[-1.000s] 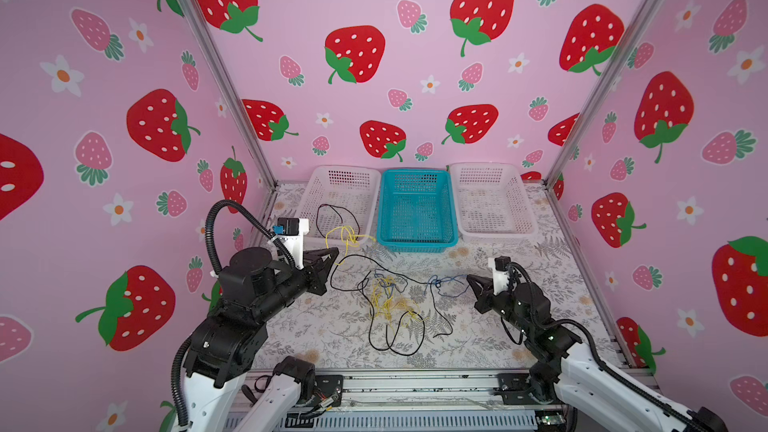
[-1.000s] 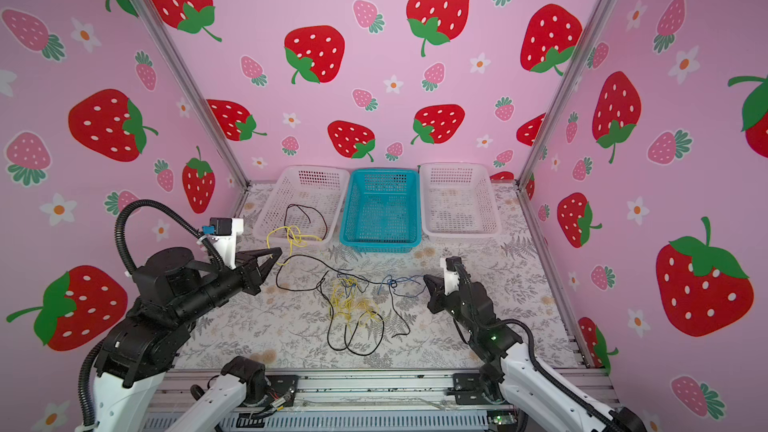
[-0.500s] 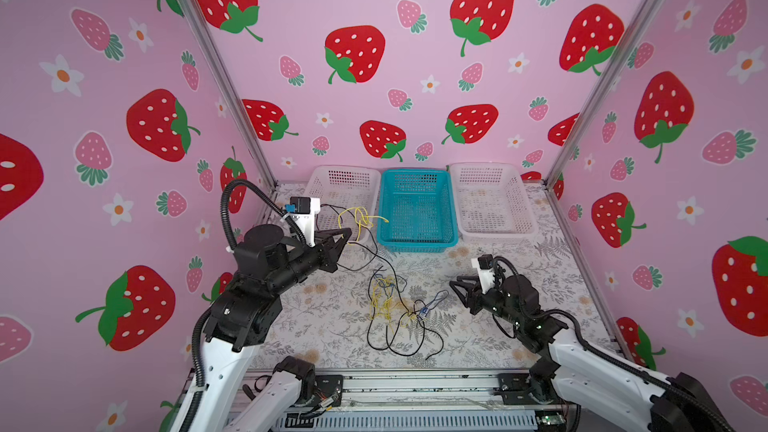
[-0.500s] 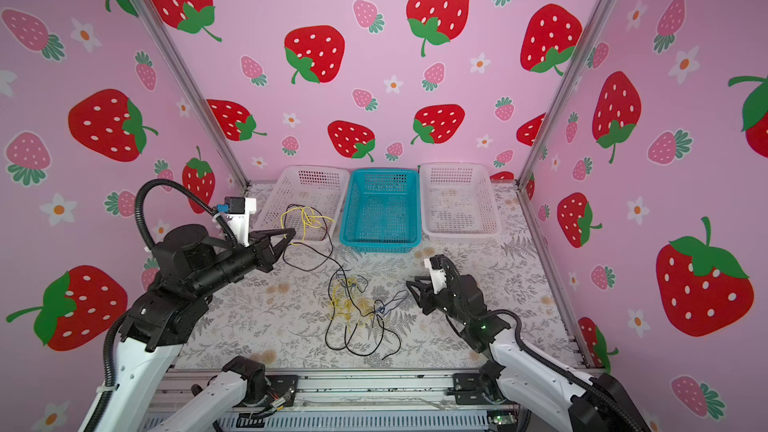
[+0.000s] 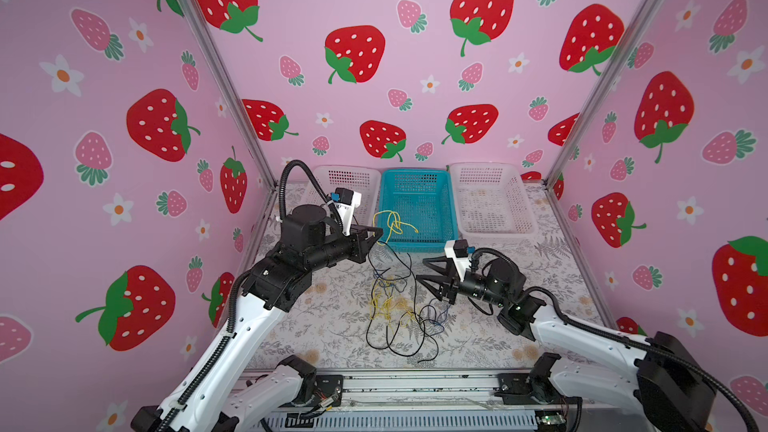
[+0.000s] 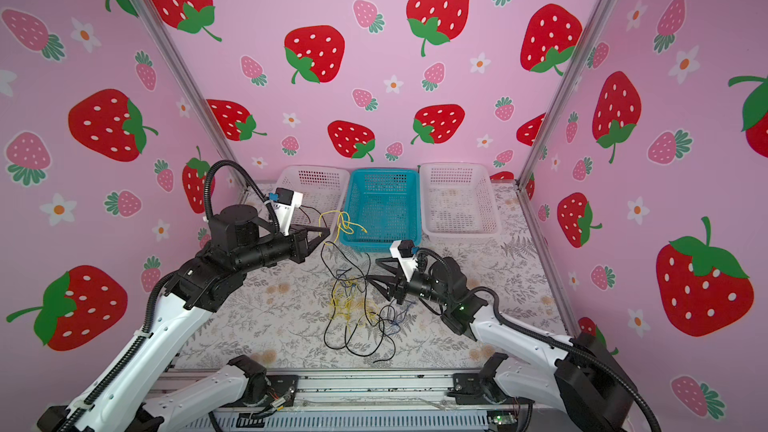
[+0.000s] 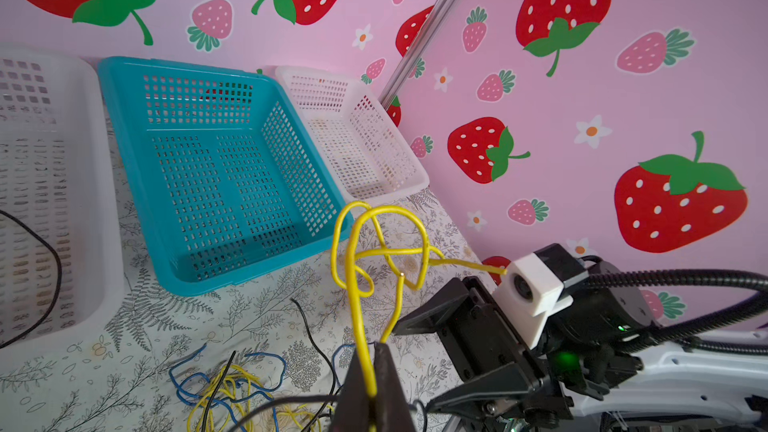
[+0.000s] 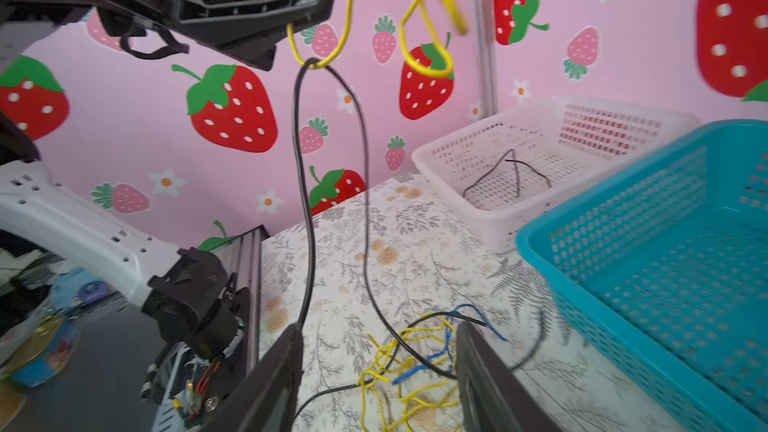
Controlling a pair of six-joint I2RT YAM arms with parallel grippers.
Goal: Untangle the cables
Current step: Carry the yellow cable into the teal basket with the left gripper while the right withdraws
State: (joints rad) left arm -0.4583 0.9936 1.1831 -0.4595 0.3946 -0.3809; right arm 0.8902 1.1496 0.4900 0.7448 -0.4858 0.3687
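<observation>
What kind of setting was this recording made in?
Most likely a staged robot test booth, not a home: strawberry-print panels on metal corner posts wall in a floral tablecloth, and a left arm and right arm sit on a rail at its front.

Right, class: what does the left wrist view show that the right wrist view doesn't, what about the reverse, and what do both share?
Only the left wrist view: the right end effector from outside, jaws apart, and the empty white basket.
Only the right wrist view: a black cable hooked on the yellow cable and hanging to the tablecloth, plus clutter beyond its edge.
Both: the left end effector shut on that knotted yellow cable, the blue basket, the white basket holding a black strand, and the tangle on the tablecloth.
</observation>
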